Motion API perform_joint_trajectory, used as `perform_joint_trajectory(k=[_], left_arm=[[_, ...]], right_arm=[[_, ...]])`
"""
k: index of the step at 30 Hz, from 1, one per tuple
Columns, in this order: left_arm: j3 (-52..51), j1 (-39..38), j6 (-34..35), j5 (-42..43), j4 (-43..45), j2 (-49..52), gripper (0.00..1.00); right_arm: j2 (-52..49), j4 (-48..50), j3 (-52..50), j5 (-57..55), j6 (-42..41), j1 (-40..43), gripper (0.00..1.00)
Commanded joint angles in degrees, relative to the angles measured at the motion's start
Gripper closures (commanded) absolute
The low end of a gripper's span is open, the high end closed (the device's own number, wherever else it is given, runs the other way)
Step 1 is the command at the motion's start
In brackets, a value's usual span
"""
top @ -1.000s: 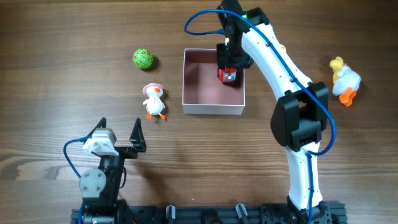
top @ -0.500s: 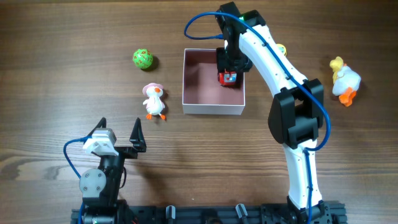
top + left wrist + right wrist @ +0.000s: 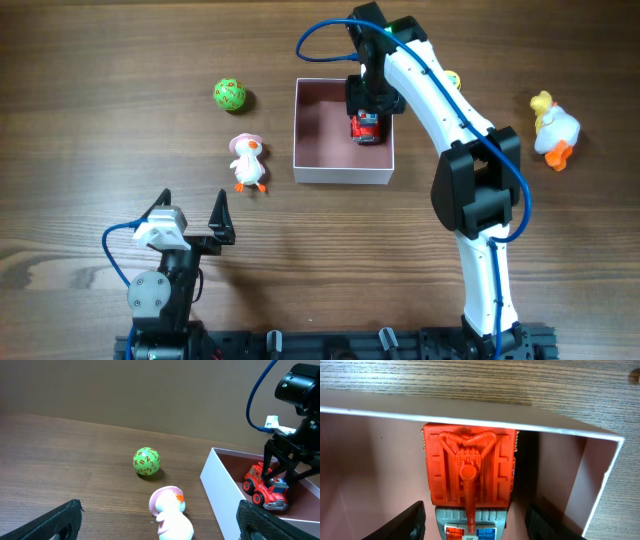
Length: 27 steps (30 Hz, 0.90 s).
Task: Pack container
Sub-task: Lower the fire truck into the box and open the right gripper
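Note:
The container [image 3: 340,175] is a square white box with a pink inside at the table's middle back. A red toy fire truck [image 3: 367,127] lies inside it at the far right corner. My right gripper [image 3: 372,103] hangs over the truck, open, its fingers spread to either side in the right wrist view [image 3: 480,522] and clear of the truck [image 3: 468,467]. My left gripper [image 3: 195,225] is open and empty near the front left. The left wrist view shows the container [image 3: 220,490], the truck [image 3: 265,489] and my open left gripper [image 3: 160,522].
A green ball [image 3: 229,95] lies left of the container. A white duck with a pink hat [image 3: 247,162] stands at its front left. A yellow and white duck [image 3: 553,130] is at the far right. A small yellow thing [image 3: 452,80] peeks from behind the right arm.
My right gripper has opened and let go of the red truck, which now rests on the container's floor. The left arm has not moved.

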<state>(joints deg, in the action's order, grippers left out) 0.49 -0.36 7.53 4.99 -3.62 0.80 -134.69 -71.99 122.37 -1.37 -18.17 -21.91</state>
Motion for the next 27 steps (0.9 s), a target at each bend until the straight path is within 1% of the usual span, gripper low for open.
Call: perform_joint_trajectory(k=[1, 4, 5, 7, 19, 22, 24, 25, 27], left_arm=[[-0.17, 0.42, -1.11, -0.13, -0.42, -0.37, 0.00], [-0.17, 0.42, -1.11, -0.13, -0.42, -0.37, 0.00], [-0.17, 0.42, -1.11, -0.13, -0.42, -0.37, 0.00], [-0.17, 0.42, -1.11, -0.13, -0.42, -0.37, 0.00], [-0.17, 0.42, -1.11, -0.13, -0.42, -0.37, 0.00], [-0.17, 0.42, -1.11, -0.13, -0.42, -0.37, 0.00], [-0.17, 0.42, -1.11, -0.13, -0.42, -0.37, 0.00], [-0.17, 0.42, -1.11, -0.13, -0.39, -0.37, 0.00], [-0.17, 0.42, -1.11, -0.13, -0.42, -0.37, 0.00]], right_arm=[[-0.83, 0.55, 0.20, 1.86, 0.26, 0.20, 0.36], [-0.70, 1.53, 0.20, 3.41, 0.87, 0.13, 0.38], [-0.42, 1.99, 0.20, 3.93, 1.97, 0.13, 0.41], [0.02, 2.36, 0.55, 3.91, 3.26, 0.13, 0.42], [2.71, 2.25, 6.97, 3.32, 2.99, 0.13, 0.44], [2.71, 2.25, 7.85, 3.37, 2.95, 0.13, 0.56], [2.71, 2.51, 7.91, 3.67, 2.99, 0.09, 0.67], [2.71, 2.58, 7.91, 4.35, 2.99, 0.00, 0.69], [2.71, 2.82, 7.91, 7.02, 3.04, -0.35, 0.78]])
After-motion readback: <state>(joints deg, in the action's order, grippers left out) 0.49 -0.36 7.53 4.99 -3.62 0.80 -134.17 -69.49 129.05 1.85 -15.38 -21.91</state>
